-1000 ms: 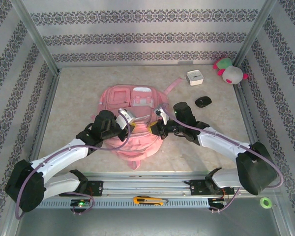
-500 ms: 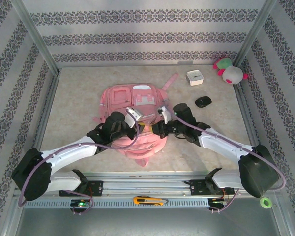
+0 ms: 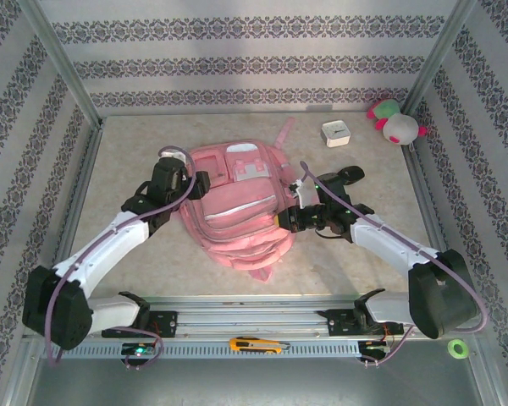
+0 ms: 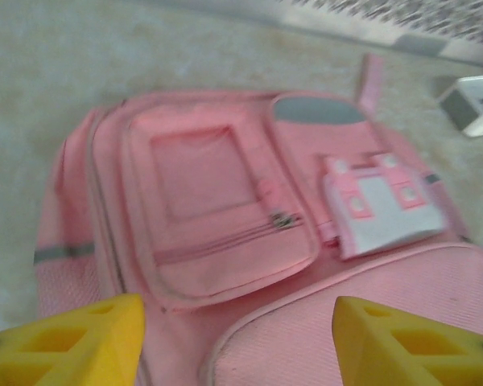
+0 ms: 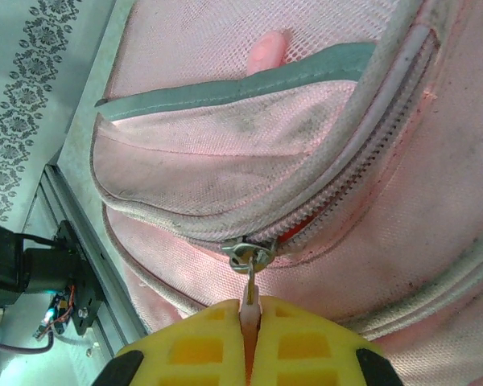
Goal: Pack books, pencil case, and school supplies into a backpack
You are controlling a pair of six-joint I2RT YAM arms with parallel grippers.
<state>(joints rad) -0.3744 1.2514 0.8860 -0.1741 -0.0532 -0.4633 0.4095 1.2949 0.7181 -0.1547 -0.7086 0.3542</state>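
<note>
The pink backpack (image 3: 237, 207) lies flat on the table with its front pockets up. My left gripper (image 3: 196, 183) hovers open over its far left part. In the left wrist view the yellow fingertips (image 4: 64, 342) stand wide apart above the front pocket (image 4: 217, 217) and white patch (image 4: 386, 205), holding nothing. My right gripper (image 3: 289, 218) is at the bag's right side. It is shut (image 5: 252, 326) on the pink zipper pull (image 5: 250, 305) of the metal slider (image 5: 249, 256). Something red-orange shows in the zip gap. Books, pencil case and school supplies are hidden.
A white box (image 3: 335, 134), a black mouse (image 3: 350, 174) and a pink-and-green plush toy (image 3: 395, 121) sit at the far right. A yellow utility knife (image 3: 256, 345) lies on the front rail, and a green tape roll (image 3: 457, 347) is at the front right corner.
My left gripper let go, opened and drew back to the far left of the backpack. The bag settled flat. My right gripper moved right with the zipper pull.
</note>
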